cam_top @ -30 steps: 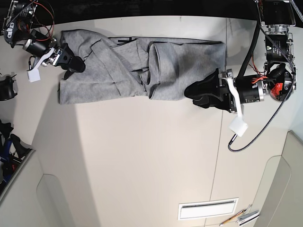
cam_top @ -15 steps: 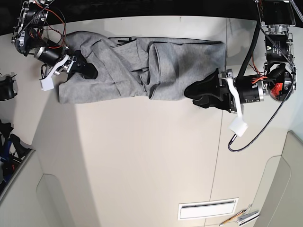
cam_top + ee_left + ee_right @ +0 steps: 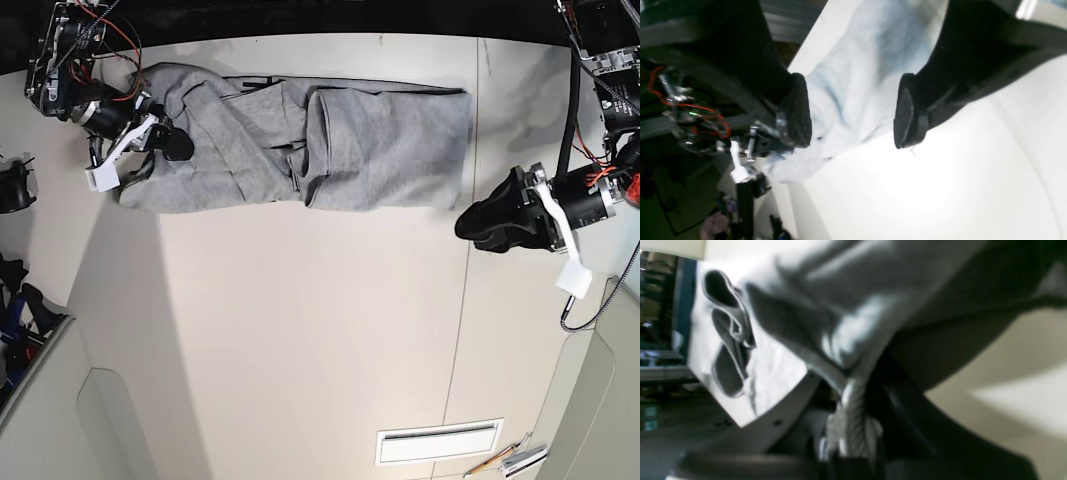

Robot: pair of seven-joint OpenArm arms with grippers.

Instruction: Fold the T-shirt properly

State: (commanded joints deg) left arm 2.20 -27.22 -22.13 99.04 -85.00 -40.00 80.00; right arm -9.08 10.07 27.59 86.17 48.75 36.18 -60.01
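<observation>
The light grey T-shirt lies bunched in a long strip across the far part of the white table, with folds heaped near its middle. My right gripper sits on the shirt's left end. The right wrist view shows my right gripper shut on a ribbed edge of the T-shirt. My left gripper hovers over bare table just off the shirt's lower right corner. In the left wrist view my left gripper is open and holds nothing, with the T-shirt beyond its fingertips.
A white slotted plate and small tools lie at the near right. Dark equipment lines the left edge. The table's far edge runs just behind the shirt. A seam crosses the tabletop on the right.
My left gripper has pulled back to the right and nearer, off the shirt's right end. My right gripper moved onto the shirt's left end, and that end has shifted slightly.
</observation>
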